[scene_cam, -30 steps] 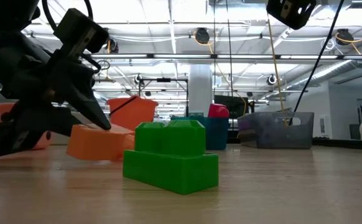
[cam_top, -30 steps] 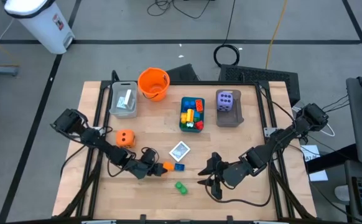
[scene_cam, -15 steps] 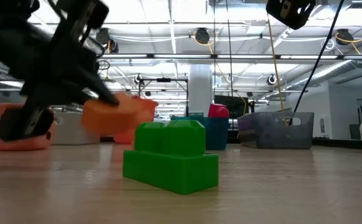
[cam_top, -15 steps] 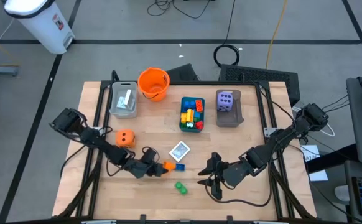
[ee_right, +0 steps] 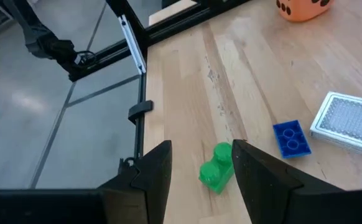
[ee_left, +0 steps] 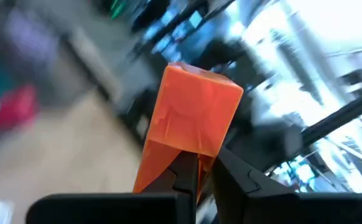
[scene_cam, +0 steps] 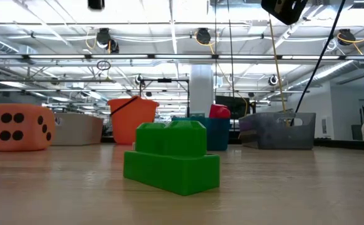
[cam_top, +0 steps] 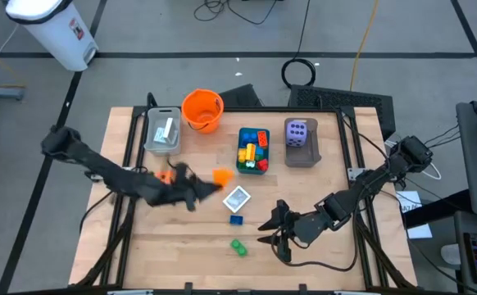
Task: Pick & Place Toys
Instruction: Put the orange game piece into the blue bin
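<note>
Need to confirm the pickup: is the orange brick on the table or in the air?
In the air. The left gripper is shut on the orange brick, and the low view shows none on the tabletop.

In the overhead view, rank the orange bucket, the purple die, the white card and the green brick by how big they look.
1. Orange bucket
2. Purple die and white card look about alike, too close to rank
3. Green brick, clearly smallest

The left wrist view's background is a blur behind the orange brick (ee_left: 193, 124). The card's (ee_right: 349, 121) print is too small to read, its edge cut off
</note>
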You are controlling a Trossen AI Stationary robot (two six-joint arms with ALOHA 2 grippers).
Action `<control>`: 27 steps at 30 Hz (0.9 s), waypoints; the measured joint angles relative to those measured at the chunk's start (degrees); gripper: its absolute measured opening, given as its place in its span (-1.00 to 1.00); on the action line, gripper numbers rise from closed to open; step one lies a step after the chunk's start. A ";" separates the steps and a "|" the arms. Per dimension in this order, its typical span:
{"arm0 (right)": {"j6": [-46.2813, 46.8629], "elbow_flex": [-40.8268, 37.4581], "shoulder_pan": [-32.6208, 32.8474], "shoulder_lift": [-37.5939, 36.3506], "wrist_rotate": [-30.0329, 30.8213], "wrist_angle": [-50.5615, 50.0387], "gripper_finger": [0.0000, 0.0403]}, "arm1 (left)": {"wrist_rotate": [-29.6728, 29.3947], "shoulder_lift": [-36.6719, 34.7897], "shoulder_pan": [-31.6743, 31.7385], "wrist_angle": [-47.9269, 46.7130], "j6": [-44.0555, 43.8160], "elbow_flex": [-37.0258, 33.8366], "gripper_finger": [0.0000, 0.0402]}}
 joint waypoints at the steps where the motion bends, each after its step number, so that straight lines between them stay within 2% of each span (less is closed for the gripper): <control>1: 0.00 0.00 -0.09 0.00 0.00 0.30 -0.21 | -0.01 -2.04 0.73 -0.59 3.66 1.45 -0.82; 5: 0.01 0.00 -0.72 0.00 -0.14 1.93 -0.21 | -0.15 -8.78 3.45 -10.23 15.46 8.89 -0.82; 10: 0.02 0.02 -1.18 0.02 -0.16 2.37 -0.21 | -2.58 -12.66 7.56 -35.67 20.52 22.03 -0.82; 14: 0.02 0.02 -1.18 0.02 -0.17 2.35 -0.21 | -3.48 -12.77 12.03 -58.82 19.07 32.84 -0.82; 17: 0.02 0.02 -1.18 0.02 -0.18 2.32 -0.21 | -3.72 -12.78 16.09 -72.71 16.17 38.18 -0.82; 22: 0.03 0.02 -1.20 0.02 -0.11 2.28 -0.21 | -2.63 -13.62 23.70 -90.05 10.21 40.75 -0.82; 27: 0.11 0.02 -1.66 0.02 -0.11 2.28 -0.21 | 3.62 -14.43 30.25 -101.00 7.27 40.82 -0.82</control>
